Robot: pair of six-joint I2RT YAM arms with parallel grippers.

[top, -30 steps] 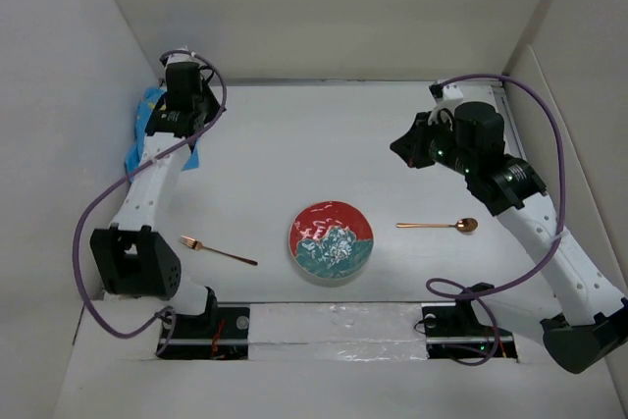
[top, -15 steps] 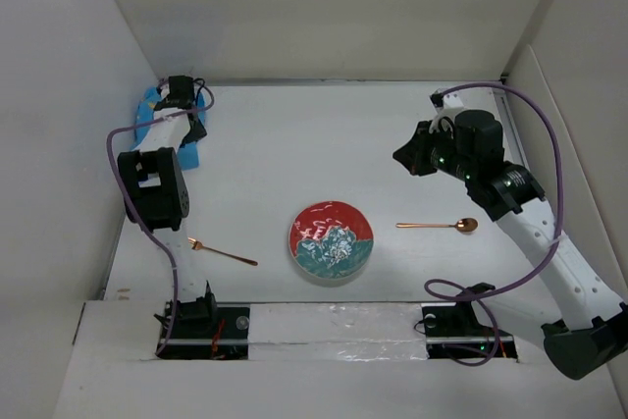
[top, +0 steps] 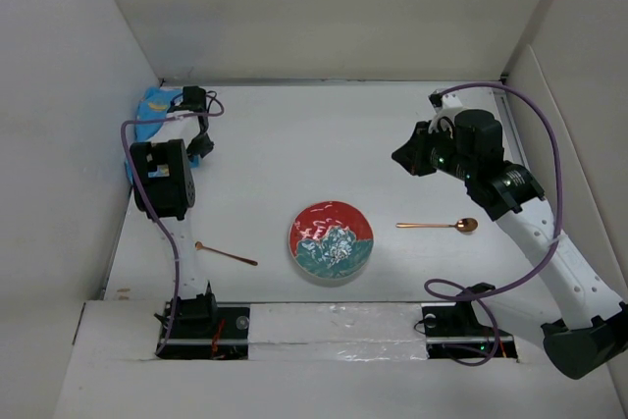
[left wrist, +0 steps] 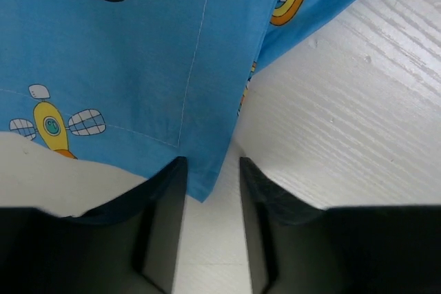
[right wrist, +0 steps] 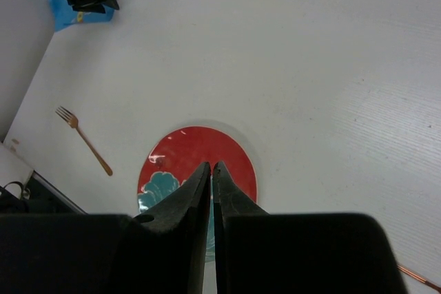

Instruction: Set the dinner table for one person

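Bench: white, matte, spreads from the arm bases at the near edge to the wall panels at the back and sides; it carries everything.

Near row, left to right:
- copper fork, lying at a slant, tine end partly behind the left arm
- red and teal plate, about mid-bench, well apart from the fork
- copper spoon, bowl to the right, just clear of the plate

Middle, right side: right claw hangs above the bench, pointed toward the centre. Its fingers are pressed together with nothing between them. The wrist view looks down on the plate.

Far left corner: blue printed cloth mat, rumpled against the wall panel. Left claw is right at its edge, fingers parted by a modest gap. A hemmed corner of the mat lies in that gap, nearer the left finger. Cannot tell whether either finger touches the cloth.
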